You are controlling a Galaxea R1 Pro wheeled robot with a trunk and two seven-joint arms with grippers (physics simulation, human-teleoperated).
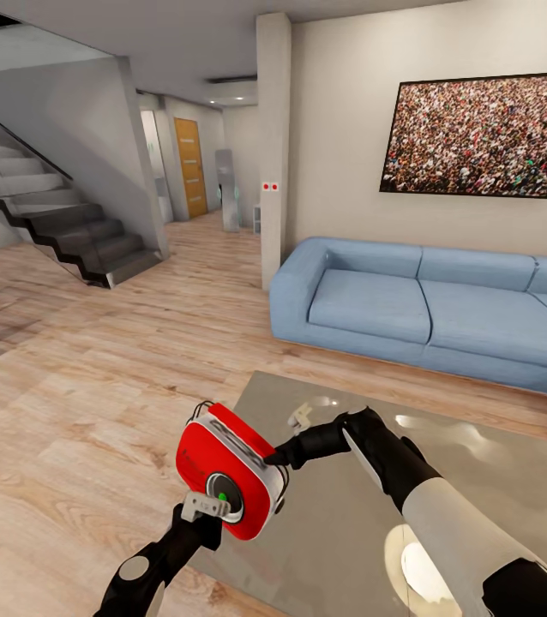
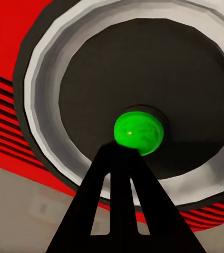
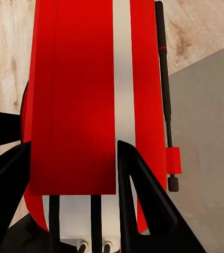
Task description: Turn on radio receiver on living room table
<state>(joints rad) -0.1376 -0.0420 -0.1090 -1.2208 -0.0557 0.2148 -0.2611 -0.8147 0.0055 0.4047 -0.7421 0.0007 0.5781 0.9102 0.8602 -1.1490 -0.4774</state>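
While the right gripper [image 1: 280, 460] fingers clamp the red radio [image 1: 222, 467] above the bench [image 1: 479, 480], the left gripper [image 1: 209, 506], fingers together, should press the green button [image 2: 137, 132] squarely.

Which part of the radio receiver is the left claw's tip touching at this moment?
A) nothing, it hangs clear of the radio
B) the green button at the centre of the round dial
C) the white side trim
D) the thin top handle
B: in the left wrist view the left claw meets the green button in the dial of the radio receiver.
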